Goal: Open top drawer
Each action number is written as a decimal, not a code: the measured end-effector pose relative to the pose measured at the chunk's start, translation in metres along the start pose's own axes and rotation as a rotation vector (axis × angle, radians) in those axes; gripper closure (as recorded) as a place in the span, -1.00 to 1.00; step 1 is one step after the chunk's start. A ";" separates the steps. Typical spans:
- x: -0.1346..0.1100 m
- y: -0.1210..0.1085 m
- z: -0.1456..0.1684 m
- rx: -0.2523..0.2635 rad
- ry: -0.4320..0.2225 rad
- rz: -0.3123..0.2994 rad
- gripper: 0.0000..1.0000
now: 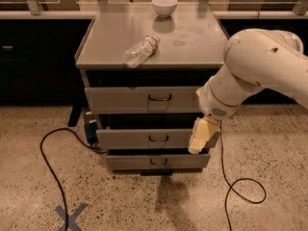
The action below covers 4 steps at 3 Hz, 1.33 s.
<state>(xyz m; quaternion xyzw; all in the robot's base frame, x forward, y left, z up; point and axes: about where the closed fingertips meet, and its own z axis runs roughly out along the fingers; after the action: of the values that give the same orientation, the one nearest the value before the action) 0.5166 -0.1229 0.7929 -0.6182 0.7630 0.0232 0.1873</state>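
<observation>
The top drawer (125,100) is a wide grey metal front under the cabinet top, with a small dark wire handle (160,98) at its centre. It stands slightly out from the cabinet. My gripper (201,136) is cream-coloured and hangs from the white arm (255,66). It sits in front of the right end of the middle drawer (144,138), below and to the right of the top drawer's handle, and is not touching that handle.
A bottom drawer (156,161) sits lowest. A clear plastic bottle (140,49) lies on the cabinet top (192,42), with a white bowl (164,6) at the back. Black cables (48,158) run over the floor on both sides. A blue tape X (71,215) marks the floor front left.
</observation>
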 end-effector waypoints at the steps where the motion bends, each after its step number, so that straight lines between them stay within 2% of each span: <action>1: 0.000 0.000 0.000 0.000 0.000 0.000 -1.00; 2: -0.011 -0.010 0.005 0.063 0.015 -0.071 -1.00; 3: -0.029 -0.041 0.008 0.188 -0.024 -0.109 -1.00; 4: -0.045 -0.076 0.017 0.260 -0.080 -0.095 -1.00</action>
<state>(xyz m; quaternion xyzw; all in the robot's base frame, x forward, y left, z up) 0.6011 -0.0940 0.8061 -0.6227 0.7215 -0.0601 0.2969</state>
